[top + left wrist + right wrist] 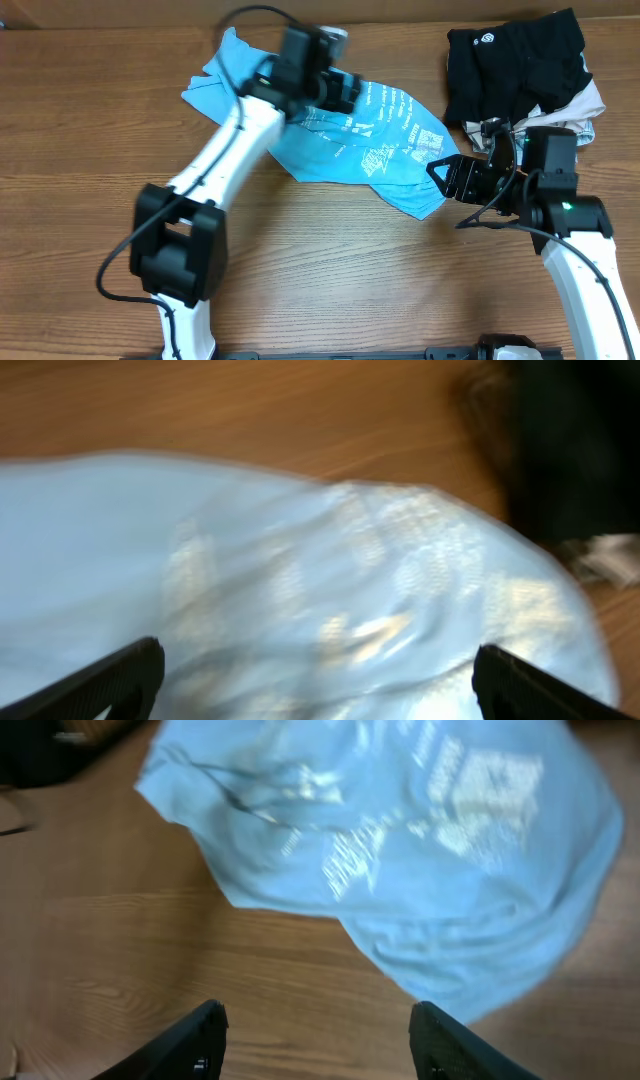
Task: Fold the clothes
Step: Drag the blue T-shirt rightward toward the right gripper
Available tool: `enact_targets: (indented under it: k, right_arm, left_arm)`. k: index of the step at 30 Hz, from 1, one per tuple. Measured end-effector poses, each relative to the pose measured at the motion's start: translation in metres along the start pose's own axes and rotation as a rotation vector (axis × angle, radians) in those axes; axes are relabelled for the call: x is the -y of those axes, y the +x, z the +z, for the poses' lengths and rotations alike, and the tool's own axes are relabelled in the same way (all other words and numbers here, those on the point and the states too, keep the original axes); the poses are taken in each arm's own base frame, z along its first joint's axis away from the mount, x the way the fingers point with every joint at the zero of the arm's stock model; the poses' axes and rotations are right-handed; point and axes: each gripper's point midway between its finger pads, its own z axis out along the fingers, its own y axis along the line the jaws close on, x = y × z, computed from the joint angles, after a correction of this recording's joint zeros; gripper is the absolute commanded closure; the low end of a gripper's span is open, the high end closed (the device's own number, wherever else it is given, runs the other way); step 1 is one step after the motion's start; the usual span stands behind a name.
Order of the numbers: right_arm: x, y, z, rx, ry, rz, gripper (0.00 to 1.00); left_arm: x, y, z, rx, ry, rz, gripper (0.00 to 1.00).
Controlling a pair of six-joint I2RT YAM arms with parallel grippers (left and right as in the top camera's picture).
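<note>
Light blue T-shirt [375, 150], white lettering; black garment [510, 60]; brown wood-grain table [330, 285].

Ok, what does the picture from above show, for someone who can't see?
A crumpled light blue T-shirt lies on a wooden table, the left end effector over it, the right end effector beside its edge. A black garment sits top right.

Bright even light, wrist views motion-blurred

Overhead angled down; both wrist views close above the shared T-shirt [390, 150].
</note>
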Motion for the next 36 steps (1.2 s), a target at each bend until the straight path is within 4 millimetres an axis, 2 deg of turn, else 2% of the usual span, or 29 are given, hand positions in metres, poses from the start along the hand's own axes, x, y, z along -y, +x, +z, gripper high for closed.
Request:
enact_targets:
  k: [6, 10, 15, 21, 25, 27, 31, 36]
  right_arm:
    - [0.029, 0.028, 0.036, -0.156, 0.138, 0.142, 0.41]
    - [0.039, 0.041, 0.053, -0.211, 0.209, 0.186, 0.41]
    - [0.046, 0.052, 0.066, -0.258, 0.255, 0.212, 0.41]
    - [0.052, 0.055, 0.068, -0.268, 0.28, 0.231, 0.41]
    - [0.052, 0.055, 0.068, -0.267, 0.282, 0.233, 0.41]
    - [0.052, 0.055, 0.068, -0.268, 0.282, 0.234, 0.41]
    - [0.052, 0.055, 0.068, -0.269, 0.282, 0.234, 0.41]
    - [0.052, 0.055, 0.068, -0.267, 0.282, 0.233, 0.41]
  left_arm:
    - [-0.092, 0.035, -0.027, -0.155, -0.139, -0.132, 0.0]
    - [-0.136, 0.045, -0.043, -0.183, -0.219, -0.197, 0.0]
    - [-0.179, 0.044, -0.058, -0.155, -0.326, -0.24, 0.0]
    - [-0.214, 0.018, -0.064, -0.015, -0.405, -0.239, 0.01]
    - [-0.228, 0.003, -0.058, 0.096, -0.426, -0.233, 0.04]
    - [-0.232, 0.003, -0.053, 0.131, -0.429, -0.242, 0.05]
    - [-0.242, 0.002, -0.031, 0.176, -0.427, -0.264, 0.06]
    - [-0.258, 0.027, 0.011, 0.145, -0.42, -0.306, 0.09]
